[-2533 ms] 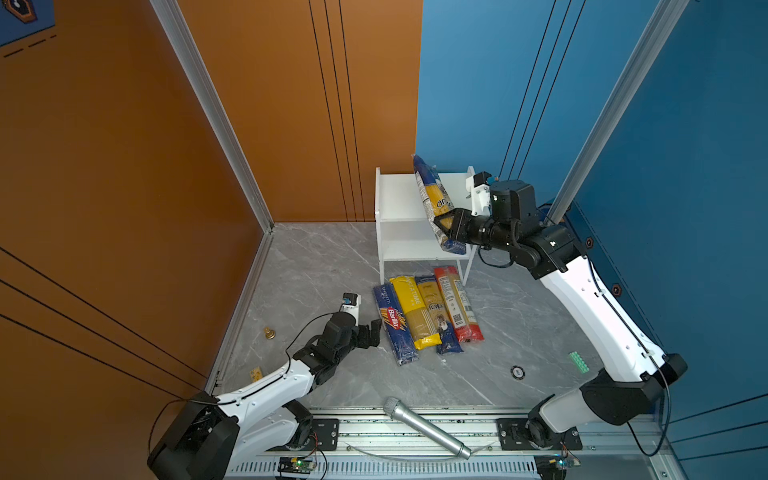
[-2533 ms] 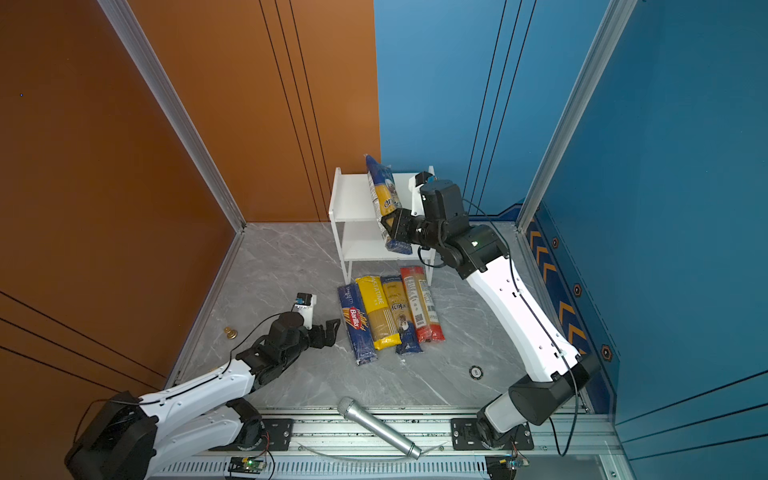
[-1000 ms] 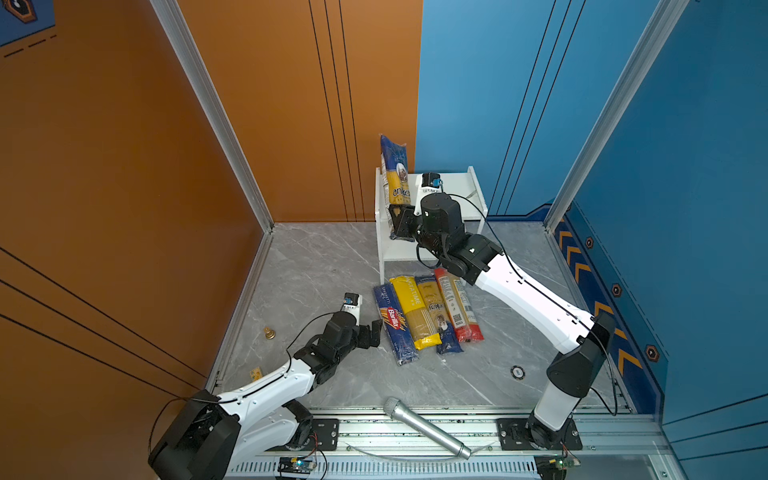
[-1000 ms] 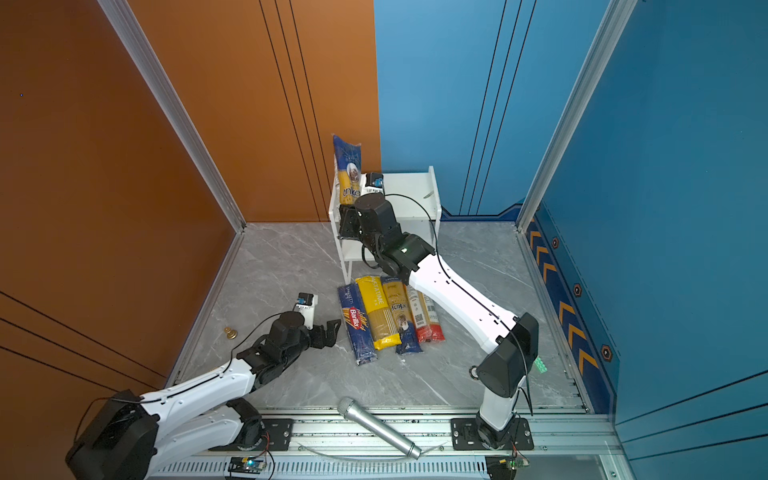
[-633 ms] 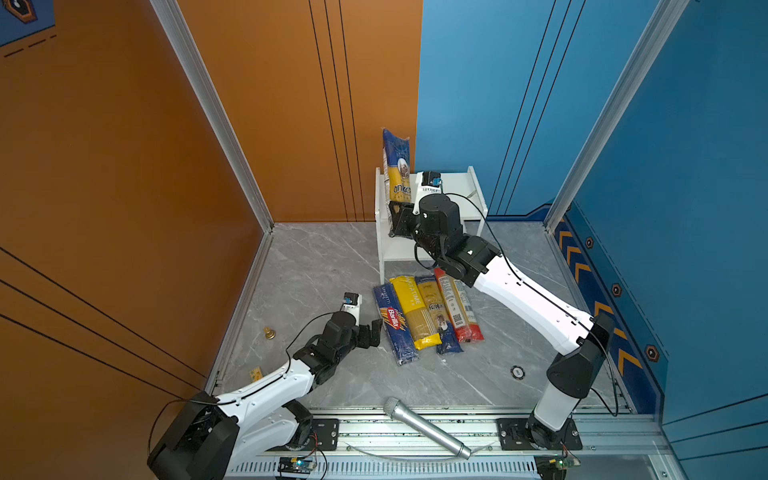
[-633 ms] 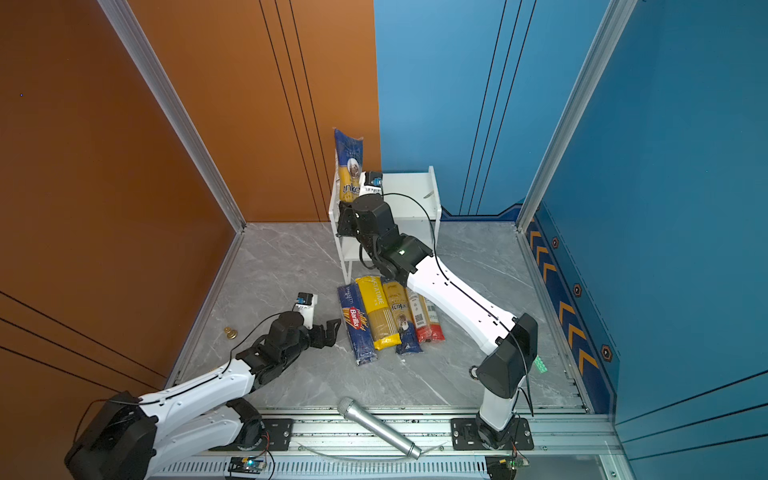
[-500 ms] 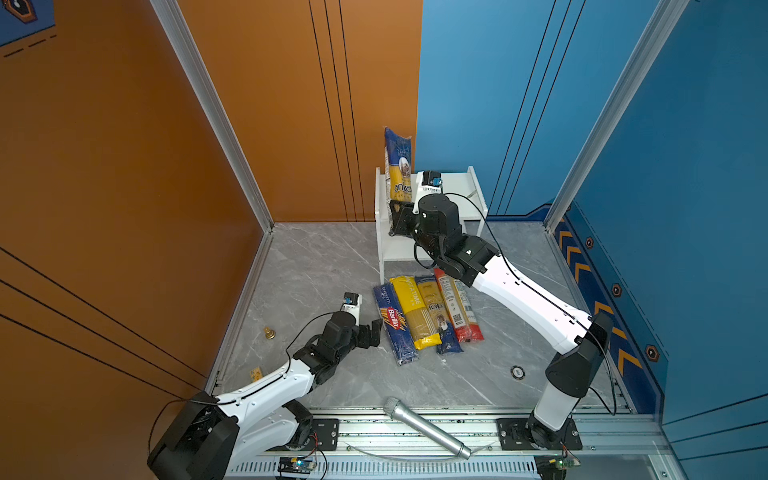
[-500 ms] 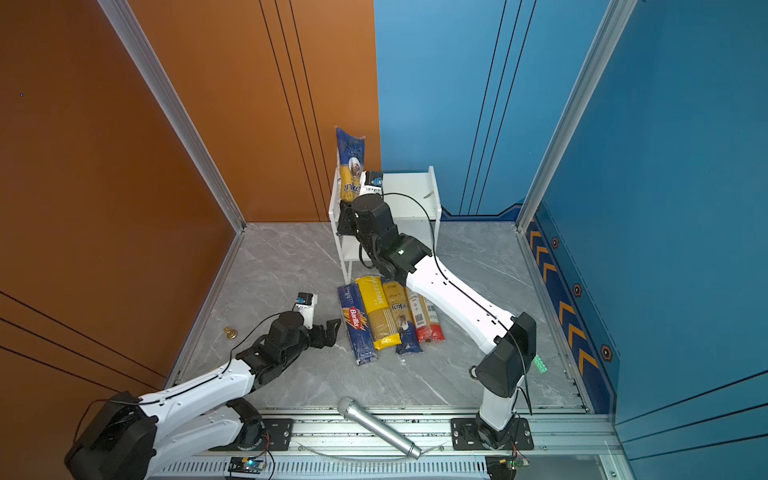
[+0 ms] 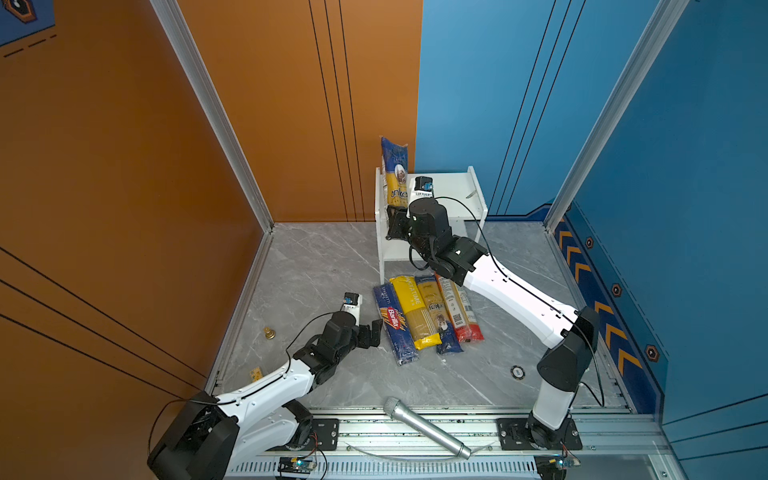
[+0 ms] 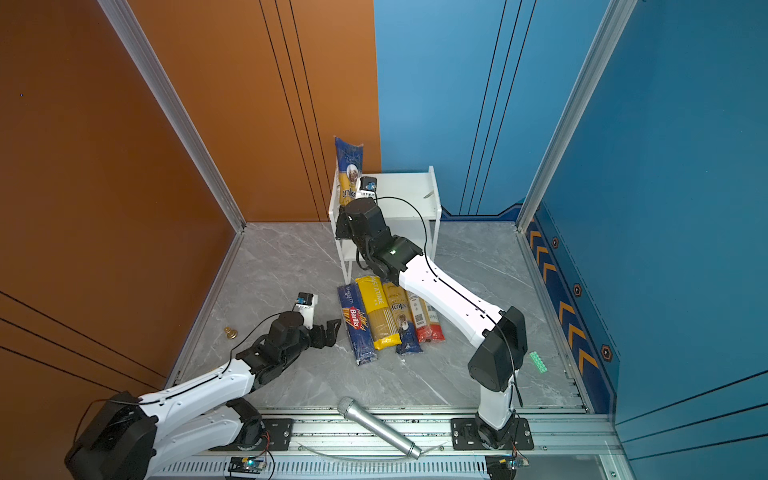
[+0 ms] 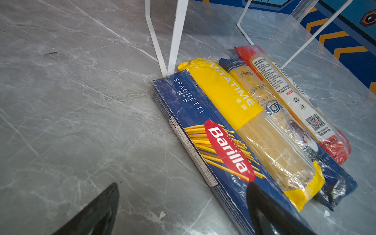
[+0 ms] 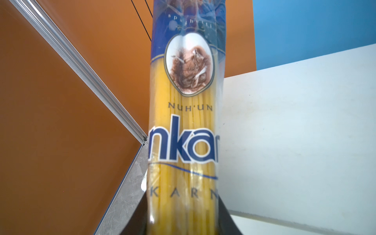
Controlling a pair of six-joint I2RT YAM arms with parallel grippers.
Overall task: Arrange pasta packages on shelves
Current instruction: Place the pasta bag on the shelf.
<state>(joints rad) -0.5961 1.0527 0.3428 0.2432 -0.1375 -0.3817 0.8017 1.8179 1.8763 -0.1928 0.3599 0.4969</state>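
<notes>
In a top view, the right gripper (image 9: 394, 224) has swung from the rack's (image 9: 451, 189) right front to its left side panel, at centre frame. The ankara bag (image 9: 395, 174) it clamps now stands upright instead of tilted, so I judge placement is close. The other four bags (image 9: 415, 311) lie on the floor just below the rack, unshelved.

Left wrist view: the left gripper (image 11: 183, 213) gapes wide and empty, one finger over the Barilla bag (image 11: 213, 138).

Right wrist view: the jaws pinch the ankara bag's (image 12: 185, 122) lower end, with the rack's white panel (image 12: 295, 132) just beside it.
</notes>
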